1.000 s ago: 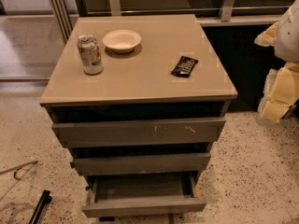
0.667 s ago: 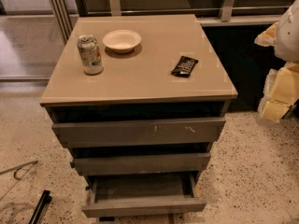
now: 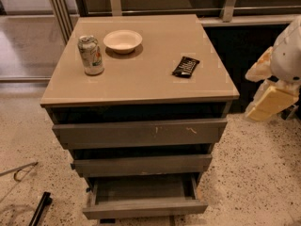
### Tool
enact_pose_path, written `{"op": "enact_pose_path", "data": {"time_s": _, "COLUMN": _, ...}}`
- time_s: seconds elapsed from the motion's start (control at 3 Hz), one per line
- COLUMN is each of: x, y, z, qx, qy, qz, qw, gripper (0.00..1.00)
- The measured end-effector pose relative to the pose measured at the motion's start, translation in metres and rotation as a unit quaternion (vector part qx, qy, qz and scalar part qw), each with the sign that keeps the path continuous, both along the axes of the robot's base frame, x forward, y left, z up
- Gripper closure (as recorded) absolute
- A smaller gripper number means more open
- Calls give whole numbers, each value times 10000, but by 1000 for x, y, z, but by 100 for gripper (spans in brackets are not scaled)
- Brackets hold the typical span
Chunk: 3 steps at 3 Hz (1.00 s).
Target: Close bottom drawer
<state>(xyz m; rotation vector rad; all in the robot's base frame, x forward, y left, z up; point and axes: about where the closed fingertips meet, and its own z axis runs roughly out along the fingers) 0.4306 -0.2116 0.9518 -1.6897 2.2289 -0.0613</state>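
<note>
The bottom drawer [image 3: 145, 207] is the lowest of three grey drawers in the cabinet. It stands pulled out toward me, and its shallow grey box [image 3: 141, 188] is open to view and looks empty. Its front is plain and flat. My gripper [image 3: 263, 91] hangs at the right edge of the view, beside the cabinet's right side at a height well above the cabinet's top. It is well above and to the right of the bottom drawer and touches nothing.
The cabinet's tan top [image 3: 141, 74] holds a drink can [image 3: 91, 55], a white bowl [image 3: 122, 41] and a dark snack bar [image 3: 186, 66]. The scratched top drawer [image 3: 141, 133] and the middle drawer [image 3: 141, 165] are nearly shut. A black bar [image 3: 40, 208] and a cable [image 3: 19, 172] lie on the speckled floor at left.
</note>
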Motion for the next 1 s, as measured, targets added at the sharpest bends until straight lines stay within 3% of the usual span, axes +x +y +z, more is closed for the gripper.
{"op": "enact_pose_path", "data": {"time_s": 0.33, "x": -16, "y": 8, "z": -61, "qx": 497, "qy": 92, "qz": -58, "qw": 9987, "gripper": 62}}
{"op": "enact_pose_path", "data": {"time_s": 0.67, "x": -30, "y": 16, "z": -148, "qx": 1186, "qy": 440, "qz": -147, "qw": 9919, "gripper": 85}}
{"op": "enact_pose_path", "data": {"time_s": 1.0, "x": -34, "y": 17, "z": -166, "qx": 1275, "qy": 536, "qz": -194, "qw": 9902, "gripper": 100}}
